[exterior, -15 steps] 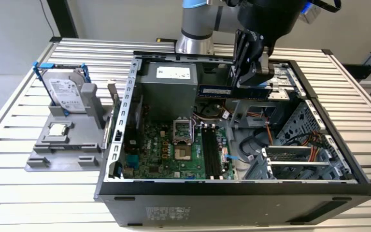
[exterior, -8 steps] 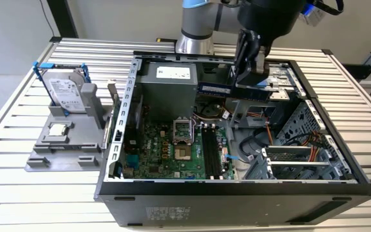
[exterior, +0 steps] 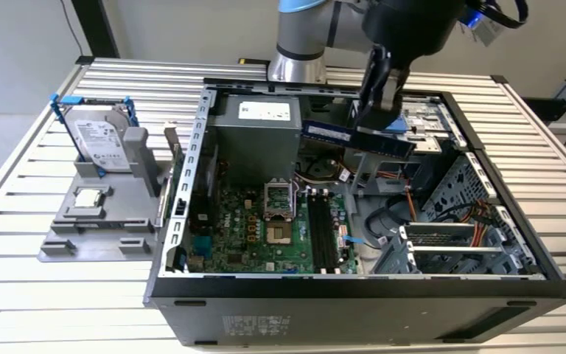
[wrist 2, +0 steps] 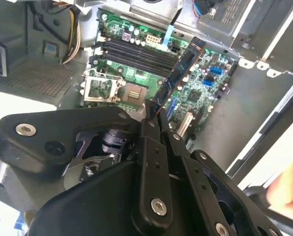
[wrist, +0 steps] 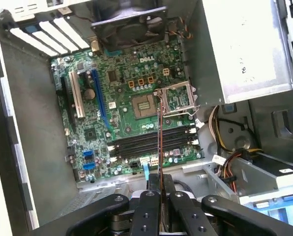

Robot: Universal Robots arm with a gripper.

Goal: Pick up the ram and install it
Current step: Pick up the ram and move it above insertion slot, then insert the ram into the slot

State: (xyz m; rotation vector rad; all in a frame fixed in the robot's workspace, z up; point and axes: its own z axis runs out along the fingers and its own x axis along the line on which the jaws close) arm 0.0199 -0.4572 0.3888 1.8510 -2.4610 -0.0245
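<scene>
Gripper (exterior: 376, 120) was closed on the ram (exterior: 357, 138), holding it in the air above the motherboard (exterior: 253, 228) of the open computer case (exterior: 362, 313).

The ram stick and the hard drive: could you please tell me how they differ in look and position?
The ram stick is long, thin and dark blue; the hard drive is a broad silver block in a blue frame. The ram stick is clamped in the gripper above the open computer case; the hard drive stands in a gray holder outside the case. Neither is installed yet.
</scene>
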